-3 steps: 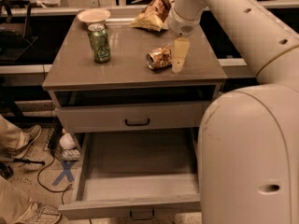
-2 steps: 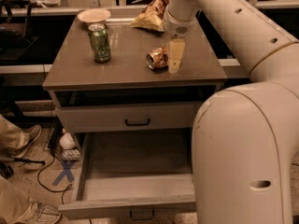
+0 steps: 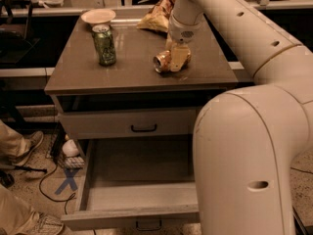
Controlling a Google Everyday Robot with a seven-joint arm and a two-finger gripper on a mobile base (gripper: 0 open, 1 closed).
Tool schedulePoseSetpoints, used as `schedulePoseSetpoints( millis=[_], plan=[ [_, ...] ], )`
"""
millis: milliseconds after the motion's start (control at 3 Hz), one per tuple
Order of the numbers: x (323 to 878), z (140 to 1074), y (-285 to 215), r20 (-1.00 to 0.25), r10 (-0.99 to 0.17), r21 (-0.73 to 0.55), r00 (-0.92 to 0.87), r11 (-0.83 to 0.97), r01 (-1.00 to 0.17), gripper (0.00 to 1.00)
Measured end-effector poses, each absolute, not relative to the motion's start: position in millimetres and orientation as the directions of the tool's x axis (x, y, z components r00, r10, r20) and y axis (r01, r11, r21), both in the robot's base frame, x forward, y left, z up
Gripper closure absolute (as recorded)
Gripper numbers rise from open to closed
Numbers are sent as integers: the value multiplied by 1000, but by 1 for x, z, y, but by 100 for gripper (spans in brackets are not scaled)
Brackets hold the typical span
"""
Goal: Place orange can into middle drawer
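The orange can (image 3: 165, 61) lies on its side on the cabinet top (image 3: 122, 75), right of the middle, silvery end facing front left. My gripper (image 3: 179, 58) hangs from the pale arm (image 3: 230, 28) straight down onto the can's right part and covers it. The middle drawer (image 3: 98, 218) is pulled open below, with a bare pale floor and a small dark handle at the front edge. My arm's large lower link (image 3: 244, 165) hides the drawer's right part.
A tall green can (image 3: 104, 45) stands at the top's left, a white bowl (image 3: 98, 16) behind it, a crumpled snack bag (image 3: 157, 18) at the back. The shut upper drawer (image 3: 98, 124) has a black handle. A person's feet (image 3: 22, 146) and cables lie on the floor at left.
My gripper has shifted left from beside the orange can to over its right part. The can has not moved on the top. The drawer stays open.
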State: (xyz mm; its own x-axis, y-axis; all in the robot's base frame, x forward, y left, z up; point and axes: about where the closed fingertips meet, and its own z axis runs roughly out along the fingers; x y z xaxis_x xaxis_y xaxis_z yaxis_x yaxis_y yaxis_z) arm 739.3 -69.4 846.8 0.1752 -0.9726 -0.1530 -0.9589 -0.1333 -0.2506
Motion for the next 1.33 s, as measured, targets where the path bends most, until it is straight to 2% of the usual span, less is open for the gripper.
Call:
schedulePoseSetpoints(
  millis=[333, 667, 1000, 1333],
  plan=[
    [736, 840, -78, -186, -969, -230, 165, -120, -966, 65],
    [718, 856, -97, -273, -950, -251, 151, -81, -965, 88],
    [679, 888, -134, -363, -925, -291, 113, -3, -957, 100],
    [619, 914, -174, -395, -917, -287, 51, 70, -955, 100]
  ],
)
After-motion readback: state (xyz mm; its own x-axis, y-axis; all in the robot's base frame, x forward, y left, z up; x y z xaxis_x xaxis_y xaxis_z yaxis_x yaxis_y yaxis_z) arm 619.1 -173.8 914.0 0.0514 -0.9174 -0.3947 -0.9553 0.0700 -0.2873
